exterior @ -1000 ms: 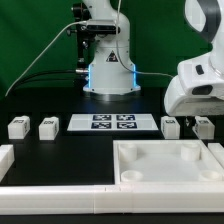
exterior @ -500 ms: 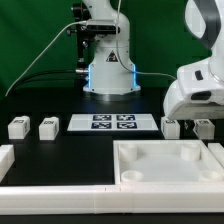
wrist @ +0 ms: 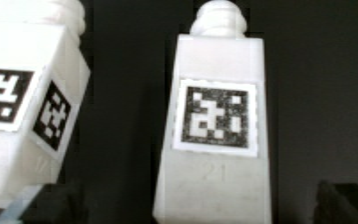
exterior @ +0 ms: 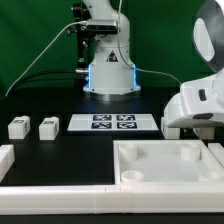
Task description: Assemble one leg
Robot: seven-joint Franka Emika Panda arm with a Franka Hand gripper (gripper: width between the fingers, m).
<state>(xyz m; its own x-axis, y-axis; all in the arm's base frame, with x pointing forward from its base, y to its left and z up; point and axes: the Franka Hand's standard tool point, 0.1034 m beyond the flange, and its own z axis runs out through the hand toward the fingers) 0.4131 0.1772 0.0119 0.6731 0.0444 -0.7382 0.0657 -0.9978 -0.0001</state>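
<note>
In the wrist view a white leg (wrist: 220, 110) with a black-and-white tag lies lengthwise between my two dark fingertips (wrist: 345, 198). My gripper (wrist: 202, 200) is open and straddles this leg's near end without closing on it. A second leg (wrist: 25, 100) lies just beside it, outside the fingers. In the exterior view my gripper (exterior: 190, 126) is low over the table at the right, and the hand partly hides both of these legs. Two more legs (exterior: 18, 127) (exterior: 47, 127) lie at the exterior view's left.
The marker board (exterior: 112, 122) lies mid-table in front of the arm's base (exterior: 108, 75). The large white tray-like piece (exterior: 128, 160) with corner holes sits at the front right, close to my gripper. A white rail (exterior: 60, 198) runs along the front edge.
The arm has come down and slightly to the exterior view's right over the two right-hand legs, which showed below the hand before and are now partly covered by it.
</note>
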